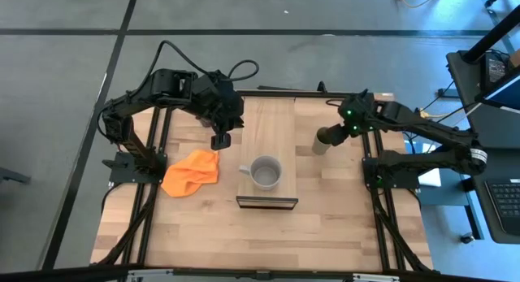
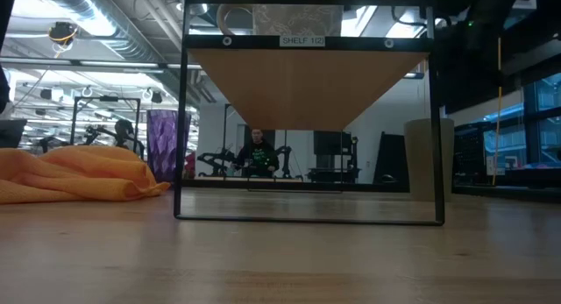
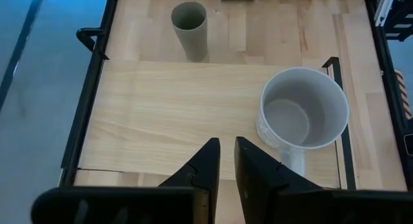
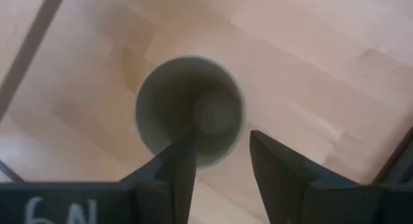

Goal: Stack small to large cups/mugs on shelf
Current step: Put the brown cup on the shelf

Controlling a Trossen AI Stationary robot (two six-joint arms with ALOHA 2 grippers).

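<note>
**Right gripper straddling the olive-green cup rim**

Right gripper (image 4: 219, 162) hung directly over the olive-green cup (image 4: 190, 111), its fingers parted, one finger (image 4: 177, 162) over the rim and the other outside the wall; no grasp was made. The cup stood upright on the tabletop (image 1: 341, 209), just beside the right edge of the shelf (image 1: 266, 127).

Left gripper (image 3: 226, 166) hovered above the shelf, fingers nearly together and holding nothing. The grey mug (image 1: 266, 172) sat upright on the shelf near its front edge. A purple sheet hung far back in the room behind the orange cloth (image 1: 192, 171).

Hazards, as judged:
- A lopsided pinch on the thin wall could tip the cup.
- The mug sits close to the front edge; a heavy placement could push it off.
</note>
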